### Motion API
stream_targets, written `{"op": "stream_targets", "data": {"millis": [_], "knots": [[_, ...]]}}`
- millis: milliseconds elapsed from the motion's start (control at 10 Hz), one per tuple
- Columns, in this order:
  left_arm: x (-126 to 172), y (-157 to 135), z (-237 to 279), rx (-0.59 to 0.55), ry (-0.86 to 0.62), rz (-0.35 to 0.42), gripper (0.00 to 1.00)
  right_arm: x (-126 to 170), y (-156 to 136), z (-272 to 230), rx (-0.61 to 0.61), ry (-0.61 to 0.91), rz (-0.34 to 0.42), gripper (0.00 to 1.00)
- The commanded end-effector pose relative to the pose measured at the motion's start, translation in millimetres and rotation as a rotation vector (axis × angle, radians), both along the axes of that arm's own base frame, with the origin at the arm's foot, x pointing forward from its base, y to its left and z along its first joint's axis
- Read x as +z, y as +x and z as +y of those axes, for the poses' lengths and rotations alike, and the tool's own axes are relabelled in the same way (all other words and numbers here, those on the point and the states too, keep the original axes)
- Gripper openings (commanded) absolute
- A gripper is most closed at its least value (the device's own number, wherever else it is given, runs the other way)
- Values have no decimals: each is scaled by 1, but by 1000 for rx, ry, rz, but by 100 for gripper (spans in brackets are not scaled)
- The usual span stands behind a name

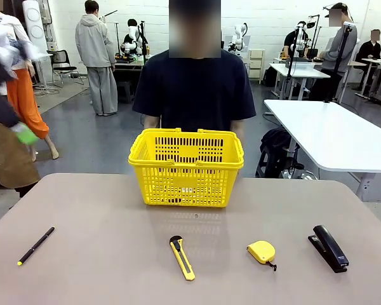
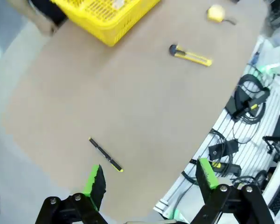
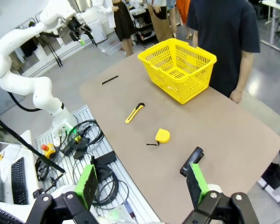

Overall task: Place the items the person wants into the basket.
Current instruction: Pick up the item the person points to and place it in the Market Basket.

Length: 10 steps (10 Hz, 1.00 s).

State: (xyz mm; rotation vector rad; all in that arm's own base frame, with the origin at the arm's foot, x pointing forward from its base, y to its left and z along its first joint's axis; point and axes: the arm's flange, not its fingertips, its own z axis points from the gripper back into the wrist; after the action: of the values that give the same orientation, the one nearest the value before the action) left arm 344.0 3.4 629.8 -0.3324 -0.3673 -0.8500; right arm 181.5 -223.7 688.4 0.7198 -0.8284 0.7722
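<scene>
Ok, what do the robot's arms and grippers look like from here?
The left gripper and right gripper match: black two-finger frames with round bolts at the knuckles and bright green pads. The left arm is glossy white, built of rounded tube segments. Black cables coil beside its base.

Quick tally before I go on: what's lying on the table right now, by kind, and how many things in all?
yellow basket: 1
utility knife: 1
tape measure: 1
black pen: 1
black stapler: 1
Total: 5
</scene>
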Motion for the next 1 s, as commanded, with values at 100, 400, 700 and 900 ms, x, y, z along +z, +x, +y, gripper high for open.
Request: {"op": "stream_targets", "data": {"millis": [100,400,700,900], "knots": [[29,-57,97,-64,-212,-37,100,3,0,1,11,12,-20,100],[62,-122,184,52,-259,-157,100,3,0,1,11,12,-20,100],[52,-141,208,63,-327,-236,100,3,0,1,11,12,-20,100],[45,-144,213,53,-332,-235,100,3,0,1,11,12,-20,100]]}}
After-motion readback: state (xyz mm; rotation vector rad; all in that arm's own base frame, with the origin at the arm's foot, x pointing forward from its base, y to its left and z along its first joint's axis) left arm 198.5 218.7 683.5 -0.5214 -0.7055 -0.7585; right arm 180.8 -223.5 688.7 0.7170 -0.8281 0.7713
